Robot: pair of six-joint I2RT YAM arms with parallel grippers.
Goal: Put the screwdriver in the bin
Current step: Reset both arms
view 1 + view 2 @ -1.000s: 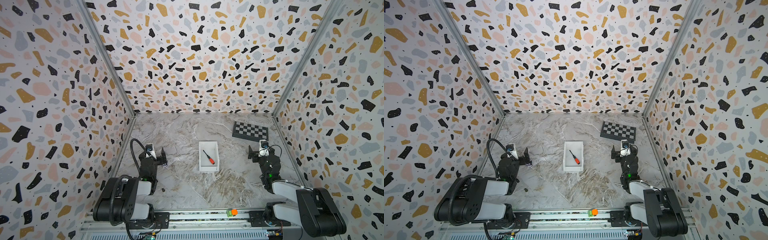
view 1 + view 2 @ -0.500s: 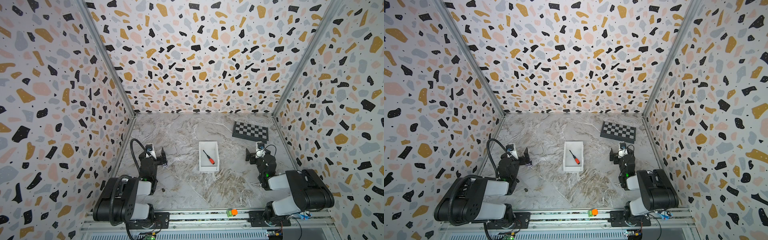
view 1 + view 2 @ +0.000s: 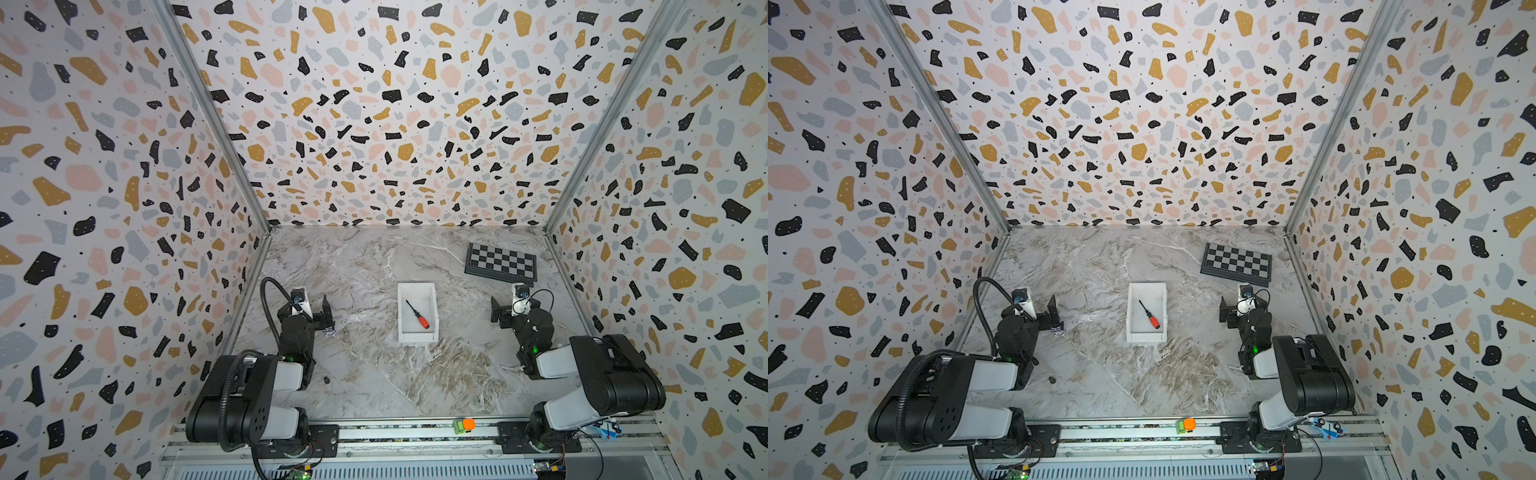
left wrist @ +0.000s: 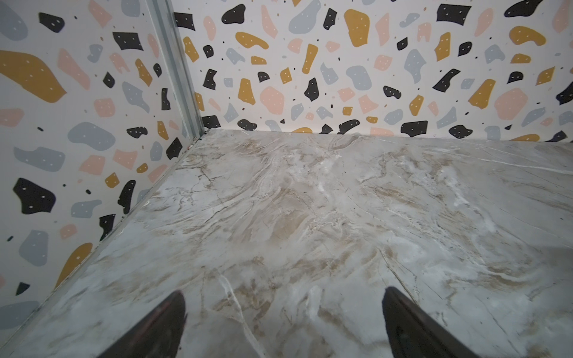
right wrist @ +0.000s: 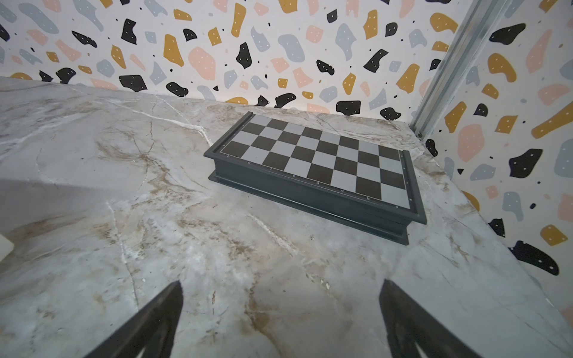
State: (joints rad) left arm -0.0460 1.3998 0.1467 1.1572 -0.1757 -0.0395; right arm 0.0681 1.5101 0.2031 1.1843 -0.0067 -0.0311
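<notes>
Screwdriver in bin, well apart from left jaws, right jaws; both wide open, empty.

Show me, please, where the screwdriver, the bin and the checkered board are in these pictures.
screwdriver (image 3: 422,321), in a top view, on its red-orange handle.
bin (image 3: 417,337), in a top view, on its near wall.
checkered board (image 5: 316,158), in the right wrist view, on its checkered top face.

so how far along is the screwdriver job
Done: the screwdriver lies inside the bin. In hand: nothing; the left claw and right claw are open, empty and apart from the bin. Left: nothing visible.
</notes>
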